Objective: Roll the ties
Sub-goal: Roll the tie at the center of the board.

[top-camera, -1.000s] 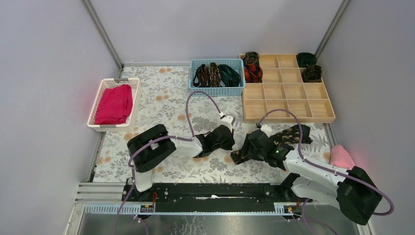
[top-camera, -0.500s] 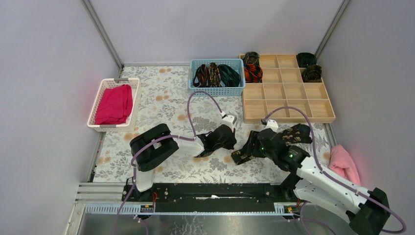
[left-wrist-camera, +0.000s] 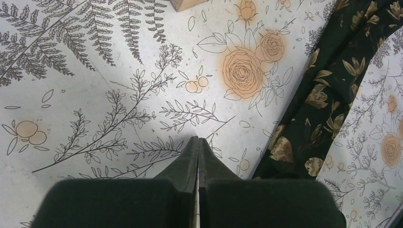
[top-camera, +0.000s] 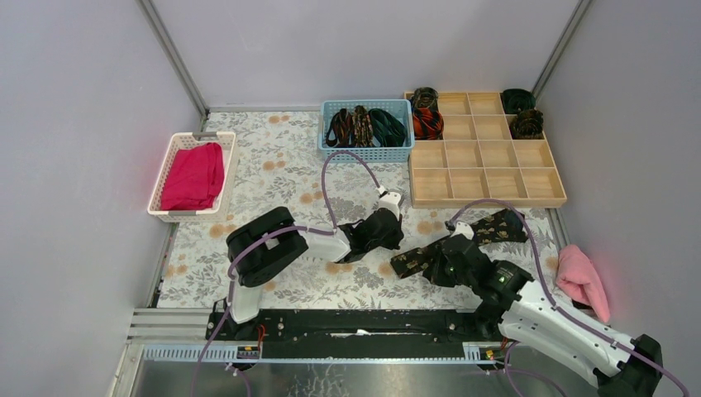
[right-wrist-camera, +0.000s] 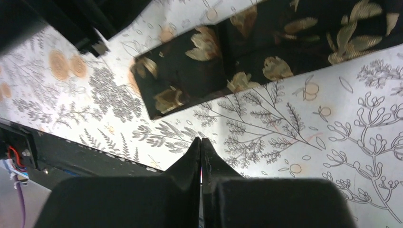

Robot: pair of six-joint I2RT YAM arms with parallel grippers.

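The long tie [top-camera: 498, 226] for rolling lies flat and unrolled on the flowered tablecloth [top-camera: 273, 165], near the front right, just in front of the wooden tray [top-camera: 488, 197]. It is black with gold-brown leaves and runs slanted, its far end close to the tray and its near end pointing to the middle of the table. The right arm crosses above its middle part.

The left gripper [left-wrist-camera: 197, 142] has its two fingers pressed together with nothing between them. The tips are over bare tablecloth, and the tie passes just beside them on the right. If the tips touch the cloth, I cannot tell.

The right gripper [right-wrist-camera: 200, 141] is also pressed together and holds nothing. In its wrist view the square near end of the tie is a little beyond the tips, apart from them.

In the tray four rolled ties [top-camera: 427, 124] sit in the two far rows: two in the left column, one of them red and black, and two in the right column. The other compartments show only wood. The blue basket [top-camera: 366, 154], left of the tray, holds several loose ties [top-camera: 364, 126]. At the left a white basket [top-camera: 178, 213] holds a folded magenta cloth [top-camera: 193, 175]. A pink towel [top-camera: 579, 277] lies at the right edge of the table, beside the right arm
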